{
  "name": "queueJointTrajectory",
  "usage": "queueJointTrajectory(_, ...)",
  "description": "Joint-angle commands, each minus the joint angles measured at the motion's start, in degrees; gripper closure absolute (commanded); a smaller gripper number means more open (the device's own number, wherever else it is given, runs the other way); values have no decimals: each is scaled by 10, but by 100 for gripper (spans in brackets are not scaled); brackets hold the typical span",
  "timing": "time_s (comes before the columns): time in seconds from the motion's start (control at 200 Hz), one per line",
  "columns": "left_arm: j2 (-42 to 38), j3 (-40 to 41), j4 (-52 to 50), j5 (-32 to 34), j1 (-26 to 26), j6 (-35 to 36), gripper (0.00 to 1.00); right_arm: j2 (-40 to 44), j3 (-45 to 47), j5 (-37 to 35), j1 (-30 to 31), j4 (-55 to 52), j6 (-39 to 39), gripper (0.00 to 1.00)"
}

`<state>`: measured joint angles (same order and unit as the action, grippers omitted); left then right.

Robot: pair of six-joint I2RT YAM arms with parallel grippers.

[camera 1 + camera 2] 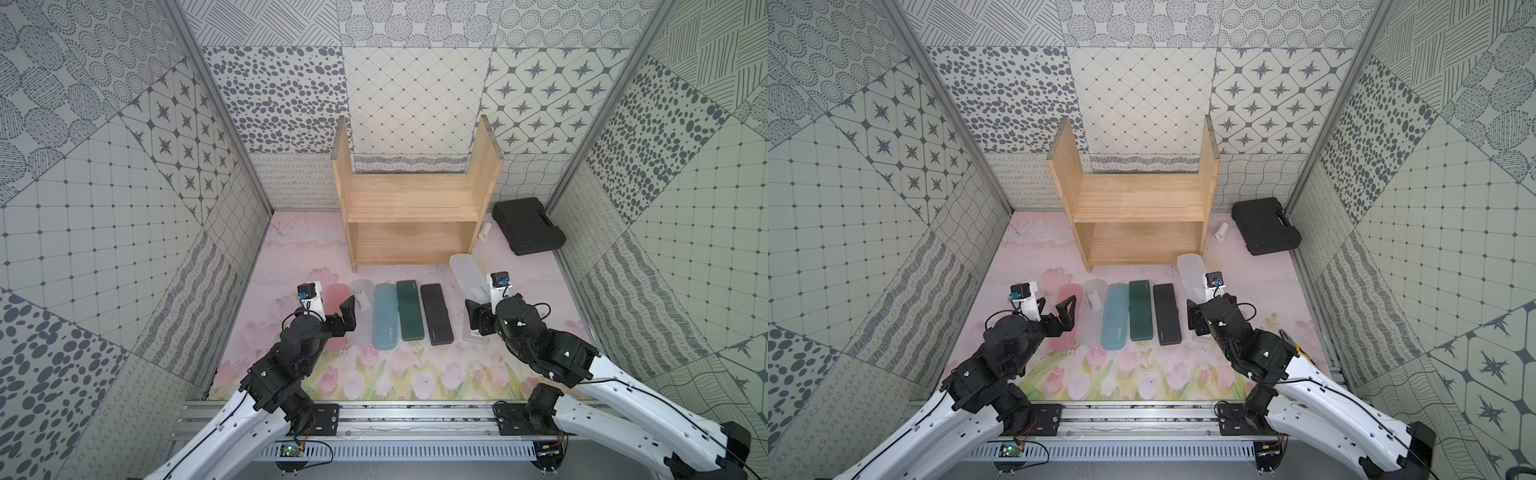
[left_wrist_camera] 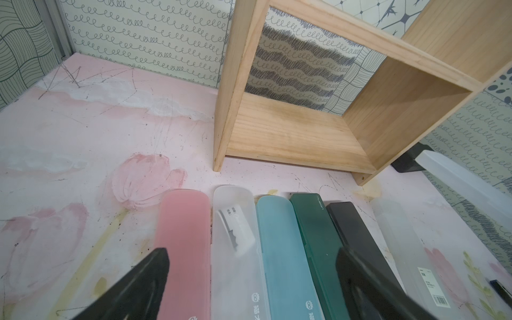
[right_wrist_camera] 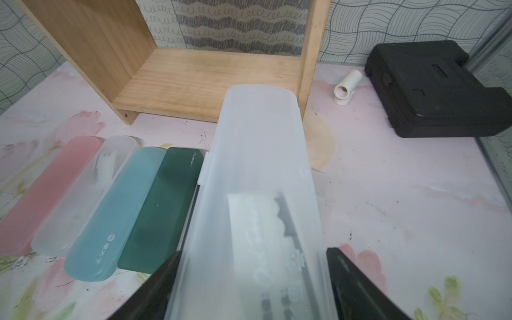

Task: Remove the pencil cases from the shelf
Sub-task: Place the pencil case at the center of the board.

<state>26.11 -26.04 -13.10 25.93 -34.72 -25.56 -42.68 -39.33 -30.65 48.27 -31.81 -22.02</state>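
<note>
Evidently the right gripper (image 3: 253, 250) is squeezing a frosted clear oblong plastic pencil case (image 3: 257, 144) between part-closed fingers (image 3: 354, 285), short of the bare light-wood two-tier shelf (image 3: 194, 80), likely bound for the row (image 3: 116, 205) beside them. The left gripper (image 2: 252, 257) is hovering wide open, empty, over the translucent pink case (image 2: 182, 235).

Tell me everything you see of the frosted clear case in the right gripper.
The frosted clear case is a slim oblong box of translucent plastic, rounded at its far end, with a white label showing through. The right gripper clamps its near end, one finger on each long side. It is raised off the table, pointing toward the shelf.
</note>
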Motion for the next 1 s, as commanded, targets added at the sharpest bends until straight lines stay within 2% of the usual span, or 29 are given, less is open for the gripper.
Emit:
queueJointTrajectory(0.0,0,2,15,7,1,3,1,0,9,-31,-20,6,-19,26)
queueJointTrajectory(0.425,2,3,19,-2,2,0,1,-18,42,50,-199,6,3,26)
queueJointTrajectory(0.995,0,5,21,-19,1,-9,1,-141,12,179,-354,39,29,26)
